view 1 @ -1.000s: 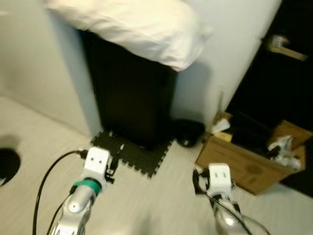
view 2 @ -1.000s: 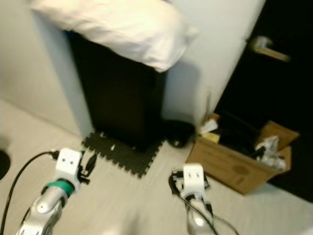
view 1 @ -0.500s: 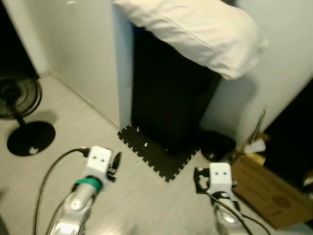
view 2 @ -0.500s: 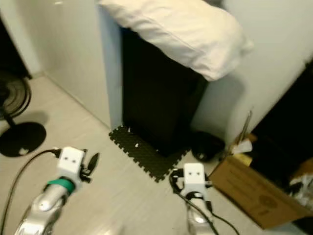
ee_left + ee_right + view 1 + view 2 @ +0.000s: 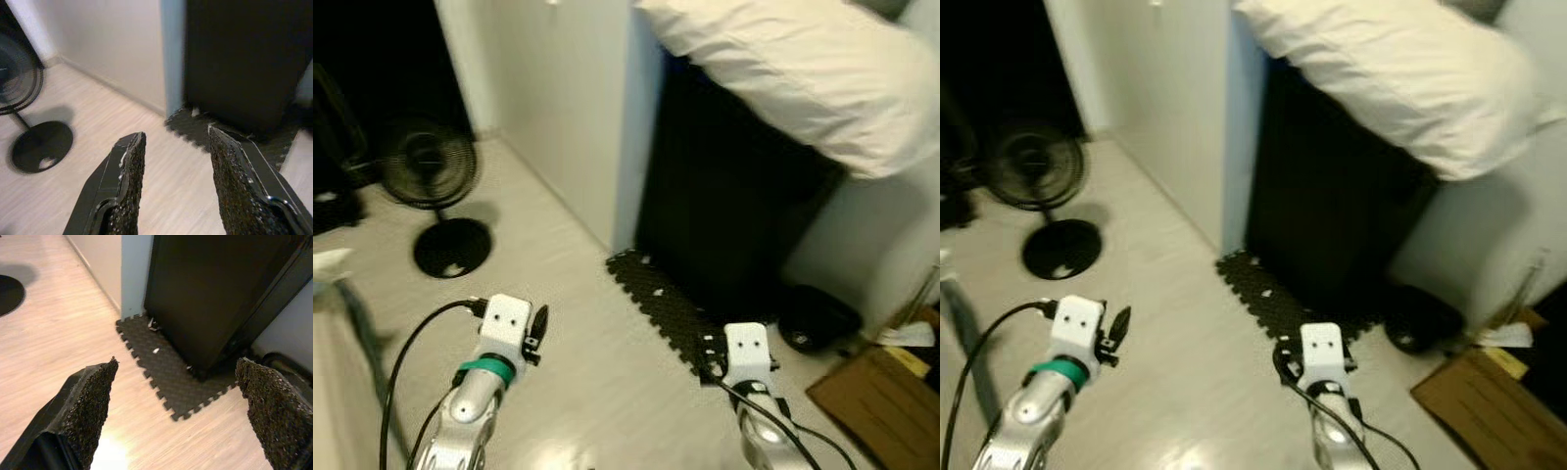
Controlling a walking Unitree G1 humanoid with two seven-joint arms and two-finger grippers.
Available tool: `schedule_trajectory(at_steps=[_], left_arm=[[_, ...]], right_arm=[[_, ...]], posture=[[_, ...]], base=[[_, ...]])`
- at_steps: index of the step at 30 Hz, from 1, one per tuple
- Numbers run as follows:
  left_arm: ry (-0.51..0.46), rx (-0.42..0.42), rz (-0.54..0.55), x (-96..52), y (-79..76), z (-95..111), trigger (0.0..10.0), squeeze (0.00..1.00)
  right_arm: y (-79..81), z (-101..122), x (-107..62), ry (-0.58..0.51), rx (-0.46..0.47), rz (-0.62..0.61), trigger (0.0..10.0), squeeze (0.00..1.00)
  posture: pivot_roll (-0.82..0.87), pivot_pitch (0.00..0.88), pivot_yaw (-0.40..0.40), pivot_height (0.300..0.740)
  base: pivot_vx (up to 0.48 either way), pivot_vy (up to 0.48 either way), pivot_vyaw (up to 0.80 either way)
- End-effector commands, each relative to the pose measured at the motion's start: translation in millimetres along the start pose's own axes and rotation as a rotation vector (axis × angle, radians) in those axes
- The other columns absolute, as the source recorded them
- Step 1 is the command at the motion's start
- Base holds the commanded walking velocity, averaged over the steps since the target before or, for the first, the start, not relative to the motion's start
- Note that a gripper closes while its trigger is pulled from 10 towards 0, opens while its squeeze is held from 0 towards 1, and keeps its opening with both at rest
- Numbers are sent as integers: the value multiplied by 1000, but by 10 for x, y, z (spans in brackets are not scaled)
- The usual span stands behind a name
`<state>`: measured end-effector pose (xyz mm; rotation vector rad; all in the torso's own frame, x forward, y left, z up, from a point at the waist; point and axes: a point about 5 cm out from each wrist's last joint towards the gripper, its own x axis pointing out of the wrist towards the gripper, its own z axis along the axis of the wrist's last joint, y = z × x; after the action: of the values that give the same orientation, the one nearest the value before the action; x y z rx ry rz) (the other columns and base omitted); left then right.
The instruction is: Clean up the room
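Both the left gripper (image 5: 171, 186) and right gripper (image 5: 178, 406) hang empty with fingers spread above the floor (image 5: 568, 294), so the robot seems to be searching; the white pillow (image 5: 803, 69) atop the far-right black cabinet (image 5: 734, 215) looks the likely pickup, needing an approach.

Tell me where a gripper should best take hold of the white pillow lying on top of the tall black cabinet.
Probably the overhanging corner of the white pillow, which juts past the black cabinet on the robot's right. Nothing lies beneath it there, so fingers could close over and under it, coming from the front. Both the left gripper and right gripper are open and empty, well below it.
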<state>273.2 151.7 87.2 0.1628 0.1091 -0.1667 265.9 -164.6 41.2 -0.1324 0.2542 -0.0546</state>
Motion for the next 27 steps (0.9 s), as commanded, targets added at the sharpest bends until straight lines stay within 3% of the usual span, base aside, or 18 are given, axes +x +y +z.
schedule_trajectory(at_steps=[1, 27], left_arm=[[31, 9, 12, -27, 36, -70, 10000, 0], [24, 12, 9, 12, 44, -40, 10000, 0]], right_arm=[[13, -34, -2, 18, 4, 0, 10000, 0], [14, 0, 33, 7, 2, -1, 10000, 0]], posture=[[141, 0, 1, 740], [142, 0, 0, 740]], base=[[0, 0, 800], [0, 0, 800]])
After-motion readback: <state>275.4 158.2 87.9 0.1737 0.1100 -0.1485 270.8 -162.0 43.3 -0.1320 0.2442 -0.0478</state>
